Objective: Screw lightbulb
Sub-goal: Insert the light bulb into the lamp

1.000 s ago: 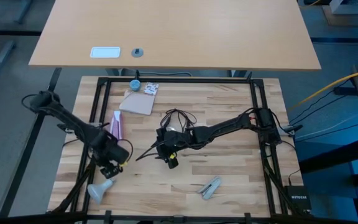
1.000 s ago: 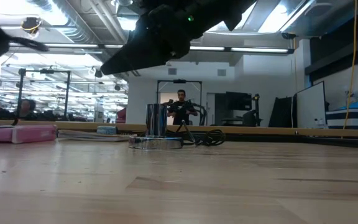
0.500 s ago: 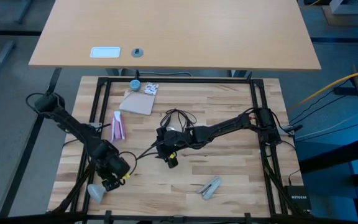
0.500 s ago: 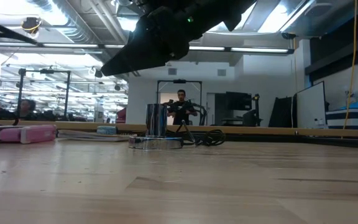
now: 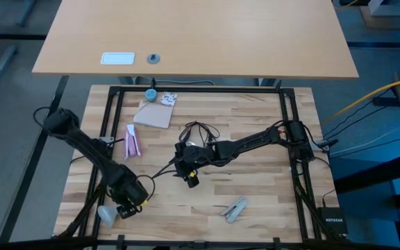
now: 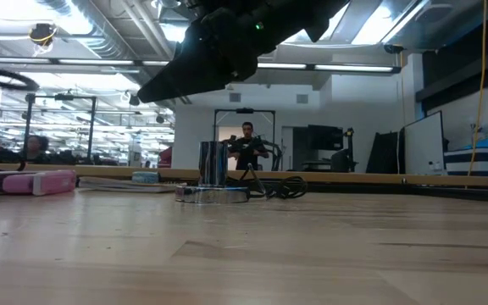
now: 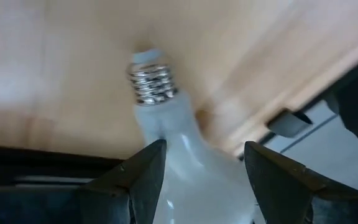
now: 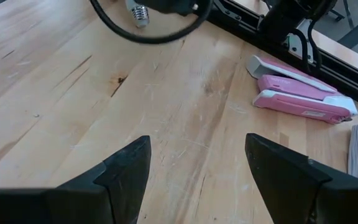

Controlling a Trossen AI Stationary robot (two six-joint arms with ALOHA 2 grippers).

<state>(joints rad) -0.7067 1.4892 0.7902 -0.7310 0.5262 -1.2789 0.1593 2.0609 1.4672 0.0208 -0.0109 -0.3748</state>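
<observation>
The lightbulb (image 5: 108, 213) lies on its side at the table's (image 5: 255, 201) near-left corner, and the left tool (image 5: 126, 206) straddles its globe, fingers apart — lined up to grasp. The right tool (image 5: 188, 178) waits mid-table, spread wide and empty.

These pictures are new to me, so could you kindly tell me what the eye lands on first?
The white lightbulb fills the left wrist view, lying on the table's near left corner with the left gripper right at it, jaws open either side of the globe. At mid-table the right gripper hangs open beside a black cord. A pink stapler lies towards the left edge.
</observation>
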